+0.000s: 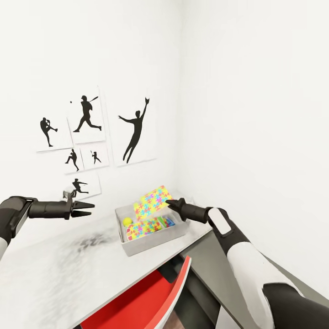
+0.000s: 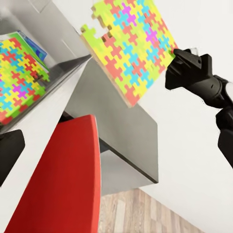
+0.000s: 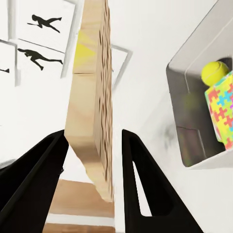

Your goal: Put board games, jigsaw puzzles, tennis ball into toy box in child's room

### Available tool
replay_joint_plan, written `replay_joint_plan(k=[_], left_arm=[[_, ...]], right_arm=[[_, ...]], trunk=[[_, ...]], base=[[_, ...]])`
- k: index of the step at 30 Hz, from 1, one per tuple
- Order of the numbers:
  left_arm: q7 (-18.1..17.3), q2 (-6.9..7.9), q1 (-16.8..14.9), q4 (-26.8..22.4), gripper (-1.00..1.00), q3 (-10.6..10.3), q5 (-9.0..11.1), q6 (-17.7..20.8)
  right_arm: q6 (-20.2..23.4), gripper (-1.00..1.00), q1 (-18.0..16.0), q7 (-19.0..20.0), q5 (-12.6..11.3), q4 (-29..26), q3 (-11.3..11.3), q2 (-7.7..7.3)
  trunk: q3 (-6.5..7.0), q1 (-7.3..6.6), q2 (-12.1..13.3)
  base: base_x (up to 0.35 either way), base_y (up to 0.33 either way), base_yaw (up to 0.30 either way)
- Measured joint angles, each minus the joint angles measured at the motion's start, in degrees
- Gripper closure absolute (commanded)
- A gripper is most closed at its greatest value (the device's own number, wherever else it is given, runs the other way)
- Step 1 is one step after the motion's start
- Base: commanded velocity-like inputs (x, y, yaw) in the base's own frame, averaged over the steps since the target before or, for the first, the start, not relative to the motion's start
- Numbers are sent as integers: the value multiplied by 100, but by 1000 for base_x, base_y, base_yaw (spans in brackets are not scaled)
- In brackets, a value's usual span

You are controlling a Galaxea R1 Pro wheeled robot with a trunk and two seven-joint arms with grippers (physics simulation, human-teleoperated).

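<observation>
The black right gripper [image 1: 170, 202] pinches one edge of a thin square jigsaw puzzle [image 1: 153, 201] of yellow, red, blue and green pieces, tilted just above the shallow light-grey toy box [image 1: 153, 244] on the white table [image 1: 55, 269]; below it, the box already holds a second patterned puzzle [image 1: 145, 227], a small yellow-green tennis ball [image 1: 127, 222] and a colourful game box edge [image 1: 168, 222]. Off beyond the box, the left gripper [image 1: 89, 209] hangs empty, fingers wide open; seemingly the task is nearly done, though how many board games are inside is unclear.
</observation>
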Motion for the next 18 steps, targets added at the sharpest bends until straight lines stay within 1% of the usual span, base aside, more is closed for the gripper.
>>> replay_joint_plan(k=[2, 4, 8, 10, 13, 18], left_arm=[[0, 33, -1, 0, -100, 2, 1, 7], [0, 48, -2, 0, -100, 2, 0, 12], [0, 56, -2, -1, -100, 2, -3, 18], [0, 57, -3, -1, -100, 2, -4, 19], [0, 57, -2, -1, -100, 2, -4, 14], [0, 58, 0, -1, -100, 2, -4, 11]], right_arm=[[-6, 100, -137, -23, 3, 159, 1, 101], [-10, 100, -238, -155, 9, 225, 1, 148], [5, 100, -355, -741, -15, 264, 3, 197], [15, 100, -378, -947, -38, 269, -2, 213], [20, 100, -386, -1061, -54, 274, -10, 221], [17, 100, -388, -1097, -62, 279, -14, 224]], trunk=[[0, 0, 0], [0, 0, 0], [-1, -1, -1], [-1, -2, 0], [-1, -1, 0], [0, 0, 0]], base=[[0, 0, 0], [0, 0, 0], [66, 25, 0], [138, 81, 0], [66, 39, 0], [13, 8, 0]])
